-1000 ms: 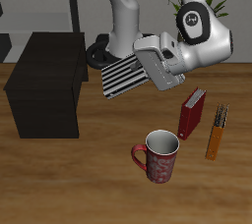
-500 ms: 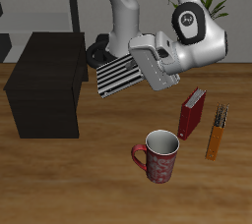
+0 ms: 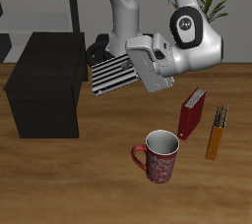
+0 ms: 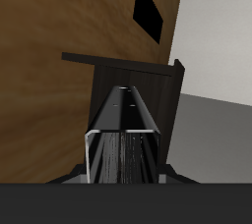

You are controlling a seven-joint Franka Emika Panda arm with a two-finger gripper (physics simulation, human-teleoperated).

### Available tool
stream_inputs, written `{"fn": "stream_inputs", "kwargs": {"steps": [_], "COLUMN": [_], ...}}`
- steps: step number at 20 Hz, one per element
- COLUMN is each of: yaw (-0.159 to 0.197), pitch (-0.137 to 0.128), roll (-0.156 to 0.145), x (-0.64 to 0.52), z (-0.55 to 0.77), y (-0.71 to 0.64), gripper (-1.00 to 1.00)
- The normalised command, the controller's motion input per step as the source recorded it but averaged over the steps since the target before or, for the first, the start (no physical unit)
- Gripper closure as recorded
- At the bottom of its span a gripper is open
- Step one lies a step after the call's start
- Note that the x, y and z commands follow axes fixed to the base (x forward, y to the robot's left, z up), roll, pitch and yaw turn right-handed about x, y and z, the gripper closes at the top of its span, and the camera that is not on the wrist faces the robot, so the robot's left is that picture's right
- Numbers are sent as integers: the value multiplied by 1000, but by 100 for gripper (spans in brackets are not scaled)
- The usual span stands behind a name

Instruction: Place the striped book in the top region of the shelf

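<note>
The striped book (image 3: 114,75), black with white stripes, is held in the air by my gripper (image 3: 139,66), which is shut on one end of it. The book lies tilted, its free end pointing toward the shelf (image 3: 44,83), a large dark boxy cabinet standing on the table. The book's free end is close to the shelf's upper edge but apart from it. In the wrist view the book (image 4: 121,140) runs away from the camera between the fingers toward the shelf's top (image 4: 128,66).
A red patterned mug (image 3: 157,154) stands near the table's front edge. A red book (image 3: 192,113) stands upright beside a slim orange book (image 3: 216,131). A potted plant and a grey rack are behind the table.
My gripper has carried the striped book toward the shelf and slightly upward over the last second. The other objects have not moved.
</note>
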Motion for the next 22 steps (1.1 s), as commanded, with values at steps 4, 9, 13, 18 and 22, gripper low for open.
{"fn": "stream_inputs", "kwargs": {"steps": [4, 9, 13, 18, 22], "yaw": [0, 0, 0, 0, 0], "pitch": [0, 0, 0, 0, 0], "roll": [0, 0, 0, 0, 0], "x": [2, 17, 0, 36, 48], "z": [-11, -48, -3, -7, -14], "y": [41, 68, 53, 55, 37], "gripper": [100, 100, 100, 100, 100]}}
